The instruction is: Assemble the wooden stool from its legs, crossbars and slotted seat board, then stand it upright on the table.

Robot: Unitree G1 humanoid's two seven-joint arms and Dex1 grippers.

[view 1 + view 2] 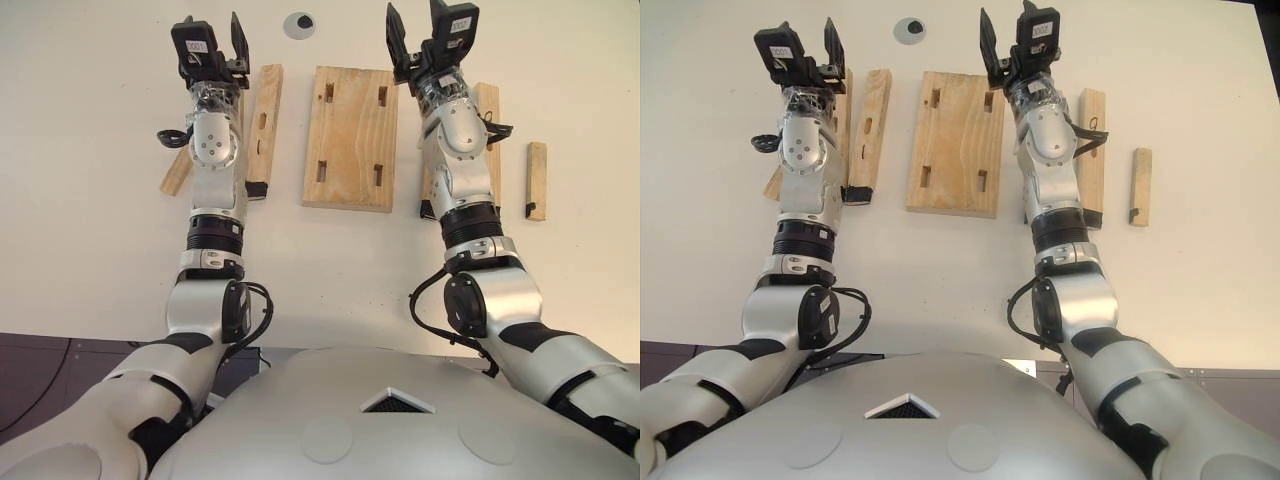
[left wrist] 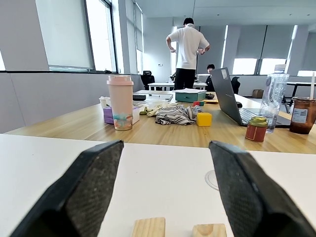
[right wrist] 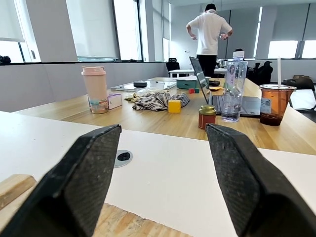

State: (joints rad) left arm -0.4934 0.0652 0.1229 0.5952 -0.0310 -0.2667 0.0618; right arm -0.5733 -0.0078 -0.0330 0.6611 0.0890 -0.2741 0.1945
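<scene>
The slotted seat board (image 1: 350, 135) lies flat on the white table (image 1: 90, 230) between my two arms. A slotted wooden leg (image 1: 264, 125) lies just left of it, beside my left arm, and another wooden piece (image 1: 177, 174) pokes out from under that arm. A long leg (image 1: 488, 120) lies partly under my right arm, with a short crossbar (image 1: 537, 180) further right. My left gripper (image 1: 212, 38) hovers open above the far ends of the left pieces (image 2: 148, 227). My right gripper (image 1: 420, 32) hovers open over the board's far right corner (image 3: 123, 223). Neither holds anything.
A round grey cable grommet (image 1: 299, 25) is set in the table beyond the board. Past the table's far edge stands a wooden desk (image 2: 163, 131) with a cup, a laptop, bottles and cloth. Bare table spreads to the left and in front of the parts.
</scene>
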